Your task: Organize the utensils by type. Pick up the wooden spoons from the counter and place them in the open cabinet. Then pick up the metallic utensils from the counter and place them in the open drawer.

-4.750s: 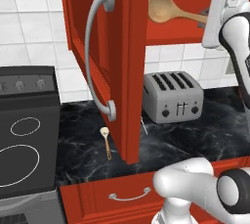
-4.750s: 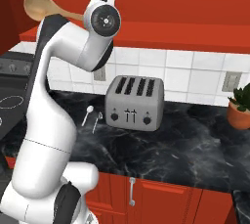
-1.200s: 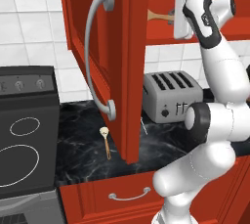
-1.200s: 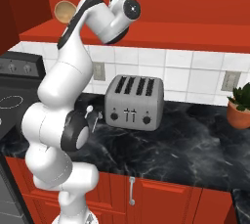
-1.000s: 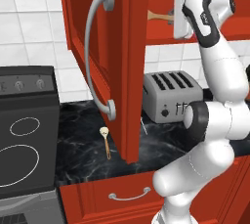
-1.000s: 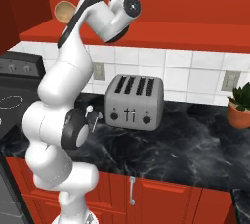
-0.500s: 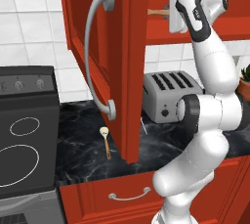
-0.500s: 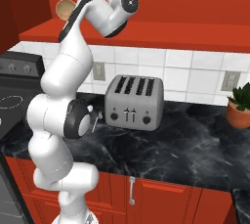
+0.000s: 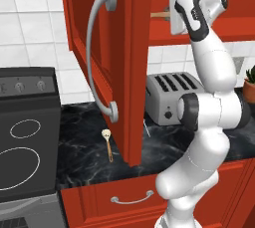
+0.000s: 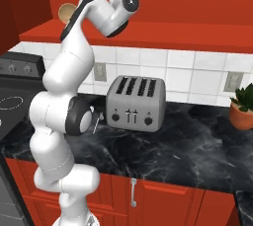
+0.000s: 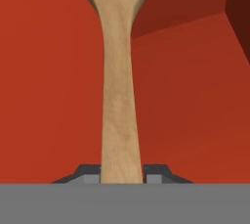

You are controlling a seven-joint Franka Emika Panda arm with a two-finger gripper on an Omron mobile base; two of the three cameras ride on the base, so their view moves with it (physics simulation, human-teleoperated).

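Wooden spoon [image 11: 119, 96] is clamped by its handle between the two tips of the pincer [image 11: 122, 174], and its bowl points forward into the red inside of the open cabinet [image 9: 99, 48]. In the left base view only a short piece of the handle shows beside the hand, high up at the cabinet opening; in the right base view the pale bowl peeks out behind the arm, above the cabinet's lower edge. I judge that this spoon is not yet placed, because the pincer is grasping it and it hangs in the air.

A second wooden spoon [image 9: 107, 142] lies on the black worktop [image 9: 89, 157] below the cabinet door, near the stove [image 9: 25, 122]. A thin silvery utensil [image 10: 97, 120] seems to lie left of the toaster [image 10: 136, 102], but it is small and partly hidden by the arm. So most of the task is left, as I judge it: one more spoon and then the metal pieces. The drawer I can make out clearly below the worktop.

The arm stands tall from the base, the elbow bends at toaster height, and the forearm reaches up with the wrist turned toward the cabinet
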